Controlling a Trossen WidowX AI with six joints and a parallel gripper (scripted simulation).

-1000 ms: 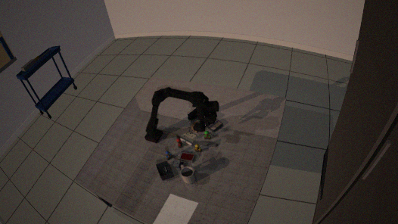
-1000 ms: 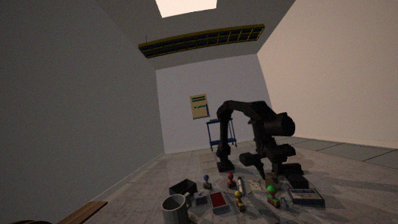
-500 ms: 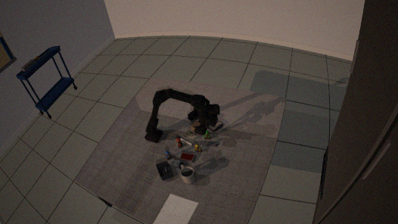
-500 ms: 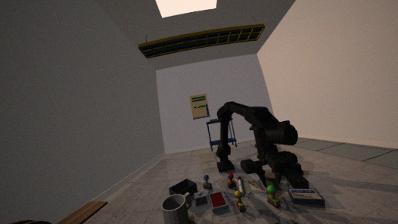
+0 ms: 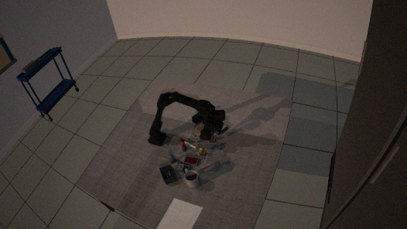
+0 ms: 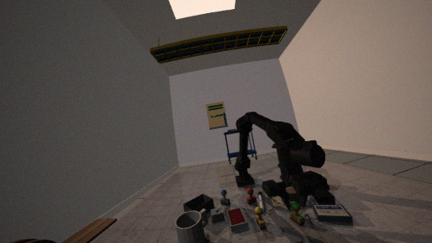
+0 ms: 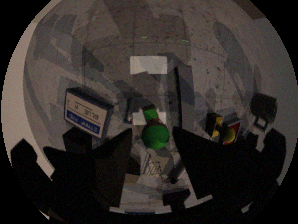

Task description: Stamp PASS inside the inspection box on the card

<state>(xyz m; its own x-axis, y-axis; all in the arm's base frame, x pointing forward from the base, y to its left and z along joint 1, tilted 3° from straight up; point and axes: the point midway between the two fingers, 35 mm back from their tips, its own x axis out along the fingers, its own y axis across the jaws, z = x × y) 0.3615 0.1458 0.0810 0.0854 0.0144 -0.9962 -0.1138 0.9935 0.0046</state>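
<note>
A stamp with a green knob (image 5: pixel 213 138) (image 6: pixel 295 206) (image 7: pixel 155 137) stands upright on the bench. My gripper (image 7: pixel 152 131) is partly open, its fingertips on either side of that knob in the wrist view, with nothing gripped. Stamps with a yellow knob (image 5: pixel 202 150) (image 6: pixel 258 212) (image 7: pixel 229 136), a red knob (image 5: pixel 182 144) (image 6: pixel 250 192) and a blue knob (image 5: pixel 172 157) (image 6: pixel 223 194) stand nearby. The red ink pad (image 5: pixel 191 160) (image 6: pixel 236 217) is open. A pale card with dark marks (image 7: pixel 156 166) lies behind the green stamp. No stamp's wording is readable.
A closed box labelled stamp pad, blue (image 6: pixel 333 211) (image 7: pixel 89 113), lies beside the green stamp. A white mug (image 5: pixel 192 179) (image 6: pixel 190 229), a black open box (image 5: pixel 168 174) (image 6: pixel 199 203) and a white marker (image 6: pixel 260 201) are around. A wooden block (image 5: pixel 199 128) and dark blocks are under the arm.
</note>
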